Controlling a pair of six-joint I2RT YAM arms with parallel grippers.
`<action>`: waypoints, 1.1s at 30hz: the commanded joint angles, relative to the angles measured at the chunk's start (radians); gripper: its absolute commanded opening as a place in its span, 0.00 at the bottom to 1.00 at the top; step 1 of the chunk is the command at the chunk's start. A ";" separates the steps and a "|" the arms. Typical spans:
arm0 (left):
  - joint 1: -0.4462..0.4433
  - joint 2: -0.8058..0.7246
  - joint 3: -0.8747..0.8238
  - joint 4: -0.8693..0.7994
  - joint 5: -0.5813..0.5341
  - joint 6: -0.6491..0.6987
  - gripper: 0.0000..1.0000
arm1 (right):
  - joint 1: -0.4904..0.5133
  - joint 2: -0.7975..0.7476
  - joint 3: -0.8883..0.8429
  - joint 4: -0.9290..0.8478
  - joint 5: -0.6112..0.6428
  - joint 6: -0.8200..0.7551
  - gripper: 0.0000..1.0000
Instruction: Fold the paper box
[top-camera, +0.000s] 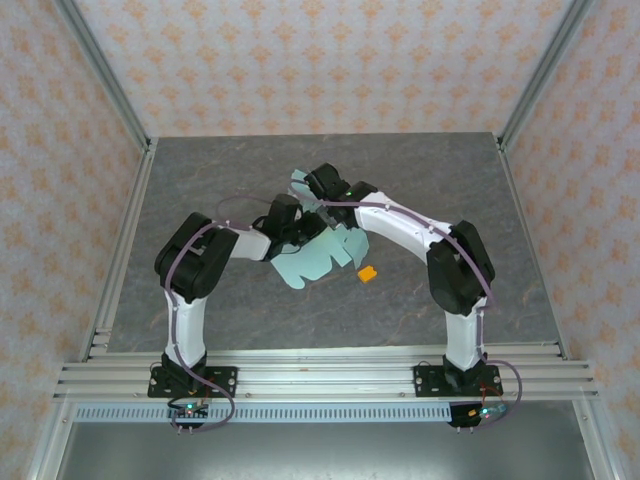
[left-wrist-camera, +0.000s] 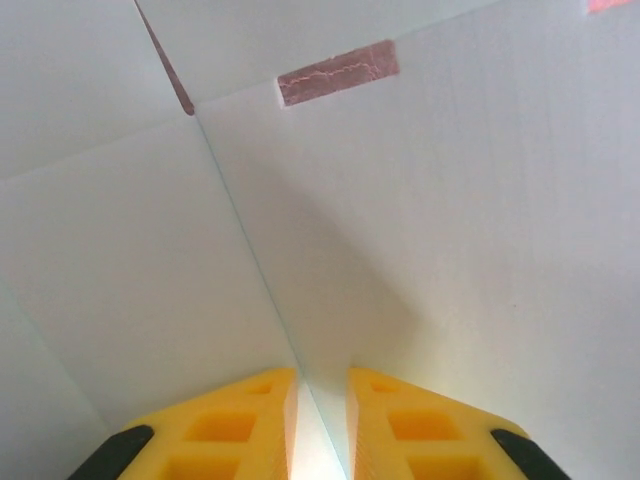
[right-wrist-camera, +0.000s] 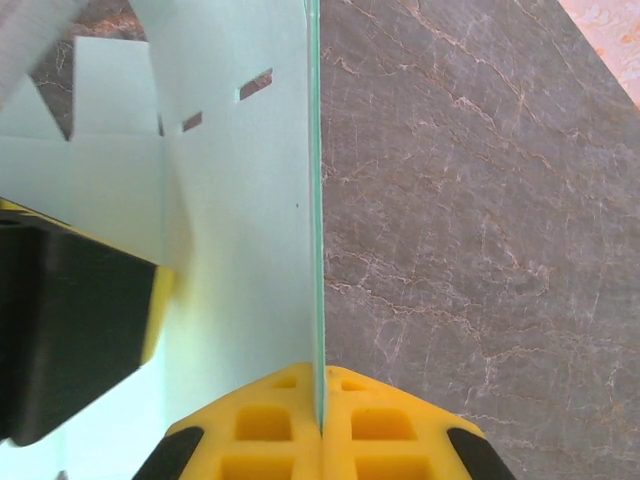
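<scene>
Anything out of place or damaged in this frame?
A small orange block lies loose on the table beside the paper box, with no evident part in the folding. The box itself, pinched by the right gripper, shows no visible tears or crushing.

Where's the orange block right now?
Top view: the orange block sits on the table, just right of the paper box, about mid-table.

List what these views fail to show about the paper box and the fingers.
- Top external: the arms cover part of the paper box and both grips.
- Left wrist: the card runs off every edge; whether the left gripper pinches it is unclear, a narrow gap showing between the fingers.
- Right wrist: a black body hides the sheet's left part beside the right gripper.
</scene>
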 joint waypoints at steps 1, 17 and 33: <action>0.022 -0.058 -0.050 -0.068 0.012 -0.008 0.25 | 0.008 0.005 0.005 0.060 0.085 -0.070 0.00; 0.057 -0.190 -0.153 -0.115 0.025 0.047 0.34 | 0.008 -0.002 -0.029 0.125 0.070 -0.270 0.00; 0.051 -0.056 -0.216 0.039 -0.007 -0.030 0.11 | 0.080 0.033 -0.174 0.349 0.267 -0.446 0.00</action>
